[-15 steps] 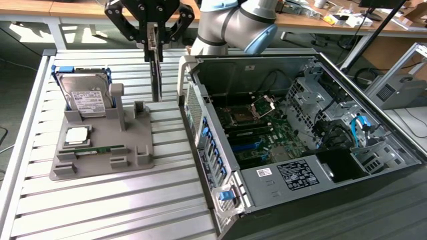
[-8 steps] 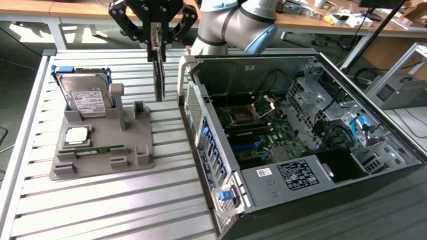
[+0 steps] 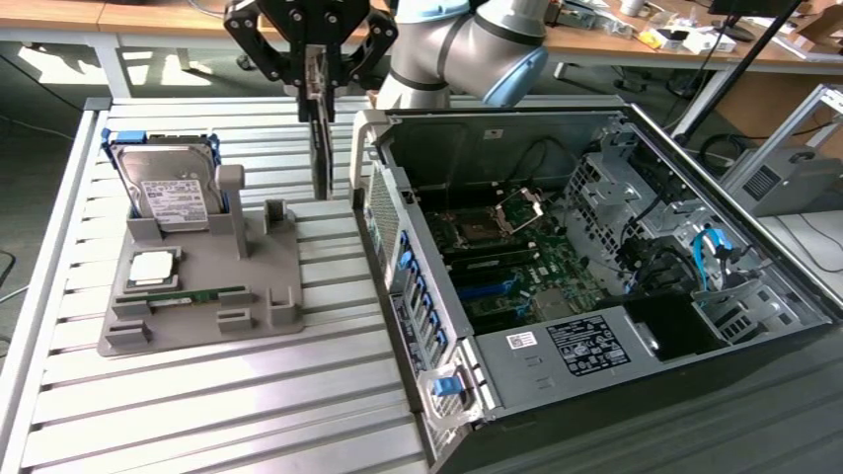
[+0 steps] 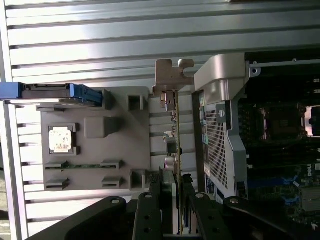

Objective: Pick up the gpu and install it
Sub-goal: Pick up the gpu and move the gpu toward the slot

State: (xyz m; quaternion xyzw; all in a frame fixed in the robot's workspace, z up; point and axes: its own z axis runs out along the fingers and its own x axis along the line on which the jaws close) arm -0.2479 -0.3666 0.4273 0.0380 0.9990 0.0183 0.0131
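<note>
The gpu (image 3: 322, 158) is a thin dark card that hangs edge-on and upright above the slatted table, in the gap between the grey parts tray (image 3: 270, 272) and the open computer case (image 3: 395, 247). My gripper (image 3: 316, 91) is shut on its upper edge from above. In the wrist view the gpu (image 4: 176, 145) is a thin vertical line ending in its silvery bracket (image 4: 171, 76), with my gripper (image 4: 175, 200) clamped around the near end. The card is clear of the tray and outside the case wall (image 4: 220, 145).
The grey tray (image 4: 95, 127) holds a hard drive (image 3: 172, 193) standing upright, a CPU (image 3: 152, 267) and a green memory stick (image 3: 197, 294). Inside the case lies the motherboard (image 3: 527, 272), with drive cages and cables toward the exterior view's right. A cluttered desk runs behind.
</note>
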